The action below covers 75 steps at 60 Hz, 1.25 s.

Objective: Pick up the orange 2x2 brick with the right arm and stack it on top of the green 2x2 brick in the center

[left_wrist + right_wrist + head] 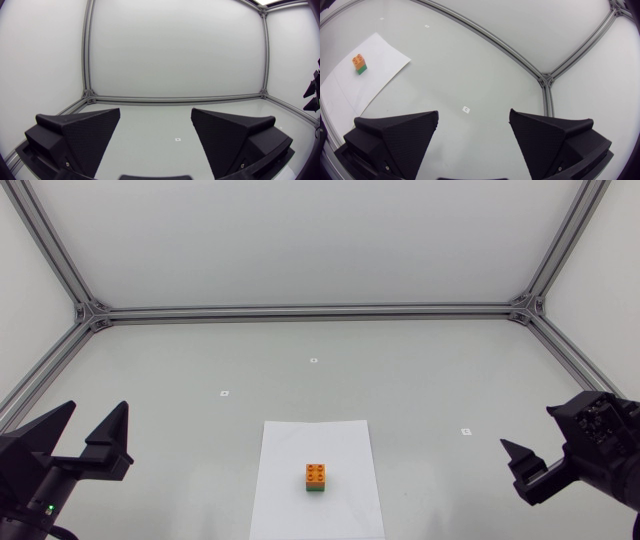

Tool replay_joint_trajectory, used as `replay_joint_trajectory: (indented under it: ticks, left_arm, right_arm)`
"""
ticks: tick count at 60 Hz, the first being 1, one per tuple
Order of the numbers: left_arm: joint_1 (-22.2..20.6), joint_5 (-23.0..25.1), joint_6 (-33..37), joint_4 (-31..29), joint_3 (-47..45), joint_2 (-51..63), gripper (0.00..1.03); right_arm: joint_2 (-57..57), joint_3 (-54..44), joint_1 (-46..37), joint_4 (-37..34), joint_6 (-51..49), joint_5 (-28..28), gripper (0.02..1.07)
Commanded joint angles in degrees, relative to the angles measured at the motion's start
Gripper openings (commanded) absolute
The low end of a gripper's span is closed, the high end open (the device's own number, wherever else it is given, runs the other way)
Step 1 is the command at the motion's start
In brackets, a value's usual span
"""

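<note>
Orange 2x2 brick sits on top of the green 2x2 brick, studs up. The two make one upright little stack on a white paper sheet. From my right claw the stack lies well apart, out ahead and off past one finger toward my left arm's side. In the right wrist view it is small and far, nowhere near the gap between the fingers. The right claw is released, fingers spread wide with nothing between them. My left claw is likewise spread and empty, also well away from the stack. The stack stands about midway between the two claws, and I cannot say which is nearer.

A 2x2 brick is square, so it has no long axis to line up with. The stack's sides look roughly parallel to the sheet's edges, and the orange brick seems flush on the green one, not overhanging.

By my reading the stacking is done, so the right claw needs only to keep clear of the stack.

The tabletop is pale grey and smooth, with a few small markers dotted across it. Silver rails run along its edges.
</note>
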Motion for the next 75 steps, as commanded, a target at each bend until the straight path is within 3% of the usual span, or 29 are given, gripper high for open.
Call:
replay_joint_trajectory:
  ticks: [1,58,75]
  left_arm:
    - [0.16,0.25,0.73,-0.84,-2.35,-0.45,0.99]
    - [0.16,0.25,0.73,-0.84,-2.35,-0.45,0.99]
    - [0.16,0.25,0.73,-0.76,-2.35,-0.45,0.99]
  right_arm:
    - [-2.87,-3.73,-1.1,3.43,2.39,2.44,1.03]
    - [-24.61,-24.59,-2.15,34.56,31.5,-2.55,1.03]
    - [-24.67,-24.64,-2.15,34.63,31.57,-2.57,1.03]
